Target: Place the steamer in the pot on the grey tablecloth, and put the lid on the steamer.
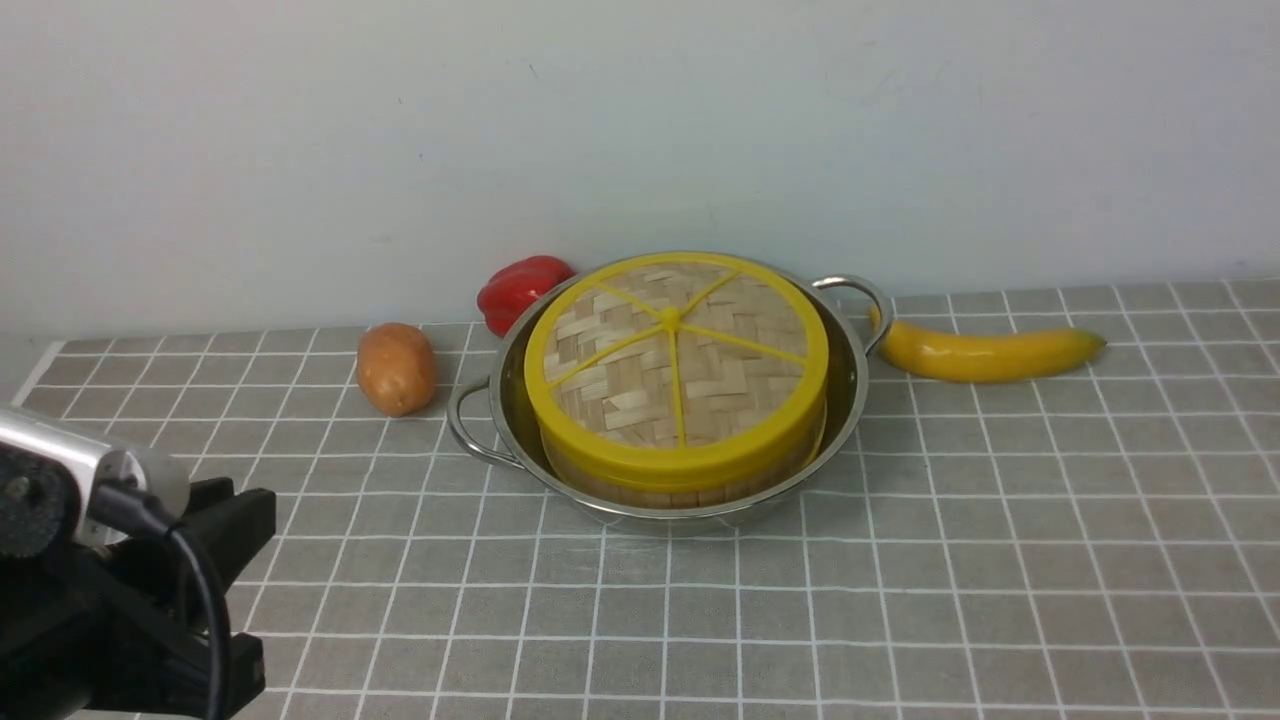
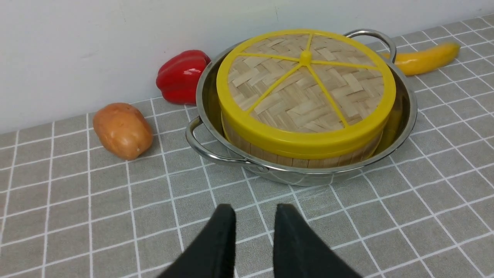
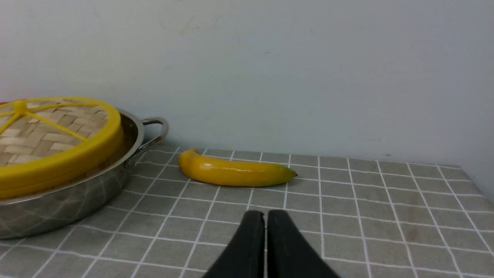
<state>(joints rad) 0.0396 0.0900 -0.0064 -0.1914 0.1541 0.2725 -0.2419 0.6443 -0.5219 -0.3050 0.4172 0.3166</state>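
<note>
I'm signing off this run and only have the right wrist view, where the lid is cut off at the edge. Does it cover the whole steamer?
Observer: Yes. In the front view the lid caps the steamer all round, inside the pot.
Operator: Anything on the side of the pot away from the banana?
Observer: A potato lies on the grey tablecloth, close to the pot's handle but apart from it.
Operator: Where's the left pincer?
Observer: The left pincer is open and empty, over bare cloth short of the pot.
</note>
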